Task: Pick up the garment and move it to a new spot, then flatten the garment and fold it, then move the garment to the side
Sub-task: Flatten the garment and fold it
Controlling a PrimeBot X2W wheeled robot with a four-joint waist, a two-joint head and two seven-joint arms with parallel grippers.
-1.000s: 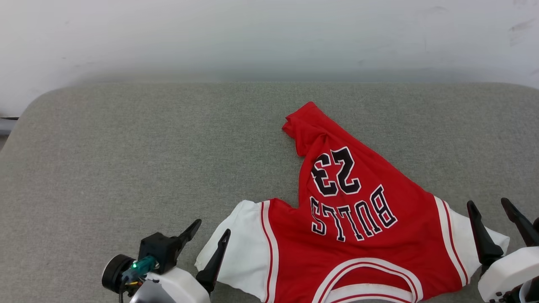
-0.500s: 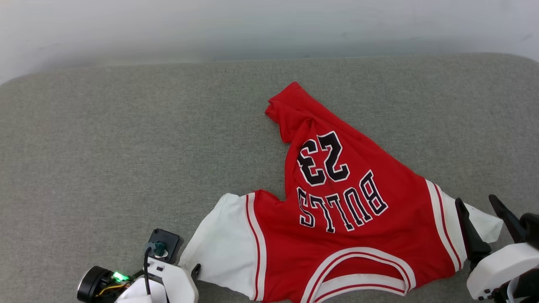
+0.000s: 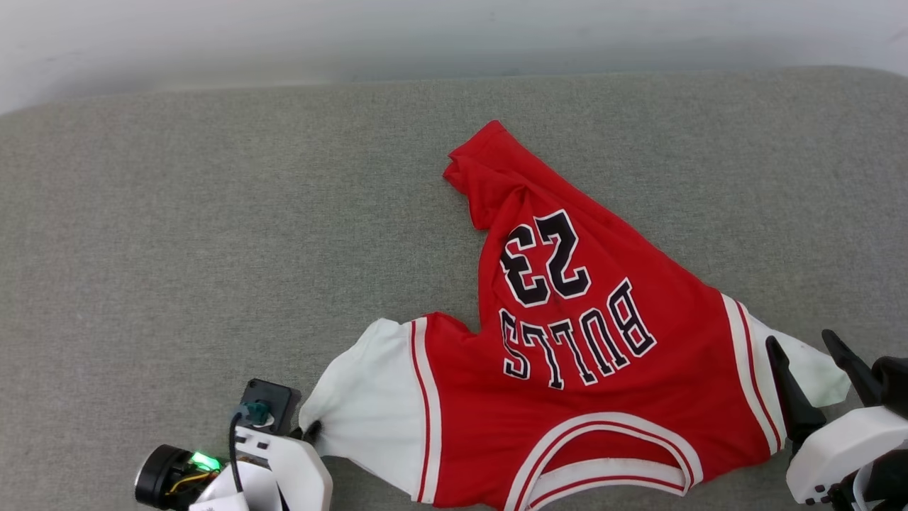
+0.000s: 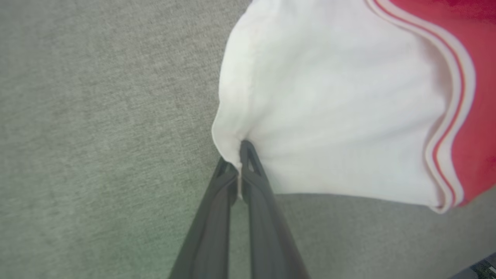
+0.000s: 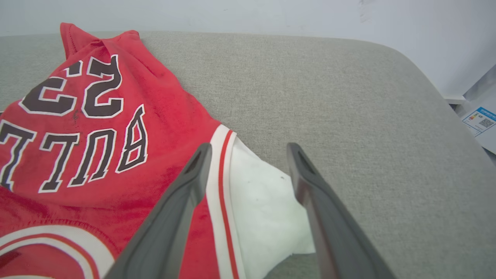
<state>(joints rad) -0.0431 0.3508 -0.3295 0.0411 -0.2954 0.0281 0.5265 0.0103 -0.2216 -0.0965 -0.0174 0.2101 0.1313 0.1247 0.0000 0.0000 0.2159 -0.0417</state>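
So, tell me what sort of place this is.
Probably an indoor test room or lab set up for cloth handling: a broad grey fabric-covered surface with rounded corners set against a plain white wall, bearing a red jersey T-shirt with white sleeves.

Garment [image 3: 610,383]: soft matt cloth; pad [image 3: 177,248]: rough woven fab.

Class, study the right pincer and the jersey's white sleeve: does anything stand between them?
Nothing visible does. The open right pincer is right at the garment, whose white sleeve shows between its two fingers, with grey cushion beyond.
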